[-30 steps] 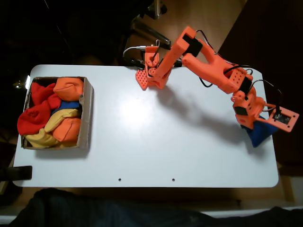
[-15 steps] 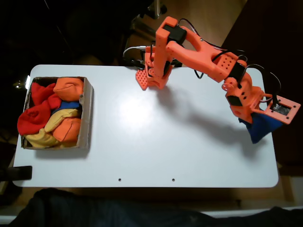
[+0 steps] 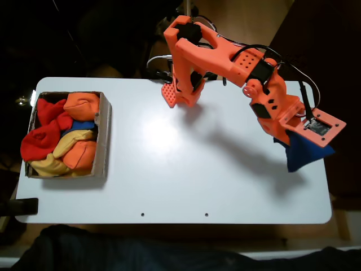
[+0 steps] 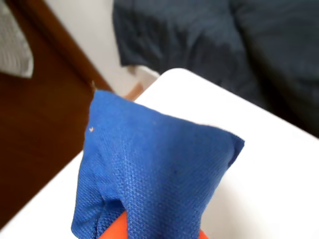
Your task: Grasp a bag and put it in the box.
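Note:
The royal-blue bag hangs above the right end of the white table in the fixed view, held by my orange gripper, which is shut on its top. In the wrist view the bag is close up, pinched at the bottom edge by an orange fingertip, with the table corner beneath it. The brown cardboard box sits at the table's far left, packed with orange, red and yellow bean bags and a bit of blue.
My arm's base stands at the table's back edge near the middle. A dark cloth lies beyond the table corner in the wrist view. The wide stretch of table between arm and box is bare.
The arm has folded back and raised the gripper, lifting the blue bag off the table and shifting it slightly leftward; the bag now dangles from the jaws.

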Robot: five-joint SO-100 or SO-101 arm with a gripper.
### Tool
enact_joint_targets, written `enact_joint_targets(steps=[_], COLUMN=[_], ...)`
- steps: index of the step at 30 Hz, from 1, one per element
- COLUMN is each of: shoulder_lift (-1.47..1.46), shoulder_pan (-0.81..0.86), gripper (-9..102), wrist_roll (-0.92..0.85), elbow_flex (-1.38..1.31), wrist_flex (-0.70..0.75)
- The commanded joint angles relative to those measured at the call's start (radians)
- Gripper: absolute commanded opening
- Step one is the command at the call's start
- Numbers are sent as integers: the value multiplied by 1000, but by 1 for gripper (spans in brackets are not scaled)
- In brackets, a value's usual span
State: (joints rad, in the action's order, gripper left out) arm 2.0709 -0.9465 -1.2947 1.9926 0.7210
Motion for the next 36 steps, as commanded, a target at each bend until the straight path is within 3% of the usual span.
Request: enact_joint_targets(steps=[1,36], shoulder_lift=[112,403], shoulder_pan=[25,325], gripper=[0,0], wrist_roll=[40,598], elbow_flex=[-8,71], wrist_flex=[17,110])
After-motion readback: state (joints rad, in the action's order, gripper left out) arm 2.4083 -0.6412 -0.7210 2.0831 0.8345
